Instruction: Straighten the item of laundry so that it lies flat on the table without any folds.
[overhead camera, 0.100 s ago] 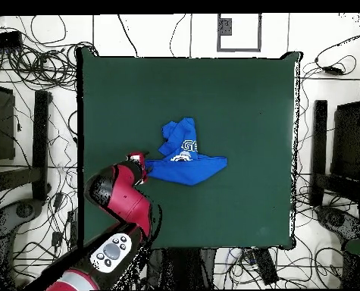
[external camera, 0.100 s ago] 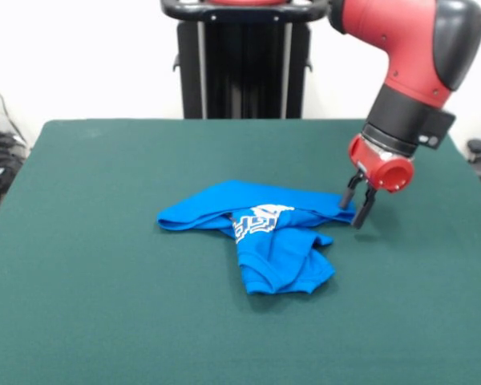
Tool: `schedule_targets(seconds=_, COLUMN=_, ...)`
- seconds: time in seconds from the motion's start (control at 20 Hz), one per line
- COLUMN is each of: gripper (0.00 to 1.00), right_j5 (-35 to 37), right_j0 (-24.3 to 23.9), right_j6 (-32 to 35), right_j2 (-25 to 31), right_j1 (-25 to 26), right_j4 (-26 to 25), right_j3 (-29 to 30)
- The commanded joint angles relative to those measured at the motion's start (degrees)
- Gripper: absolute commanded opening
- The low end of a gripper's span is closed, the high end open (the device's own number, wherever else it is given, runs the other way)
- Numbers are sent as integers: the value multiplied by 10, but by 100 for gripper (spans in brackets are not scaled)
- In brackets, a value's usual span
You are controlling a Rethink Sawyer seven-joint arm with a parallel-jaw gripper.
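Hand point(external camera, 0.100 s ago: 357, 204) down at edge of blue laundry point(external camera, 0.100 s ago: 256, 233), fingers apart, nothing gripped. Laundry bunched and folded mid green counter point(external camera, 0.100 s ago: 104, 305), white lettering partly showing.

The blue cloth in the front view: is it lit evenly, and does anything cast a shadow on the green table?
Front view: soft, even light; the blue garment shows only a thin dark shadow under its near edge, and the gripper casts a faint one on the table beside its tips; no glare on the felt. Overhead view: the garment looks flatly lit, with no clear shadow.
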Motion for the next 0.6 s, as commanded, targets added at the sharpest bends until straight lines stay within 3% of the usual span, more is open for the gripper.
schedule_targets(seconds=0.05, gripper=100, right_j5=40, right_j0=-19, right_j6=69, right_j2=53, right_j1=-4, right_j4=-30, right_j3=25)
schedule_targets(seconds=0.6, gripper=100, right_j5=26, right_j0=-32, right_j6=66, right_j2=61, right_j1=-7, right_j4=-59, right_j3=26)
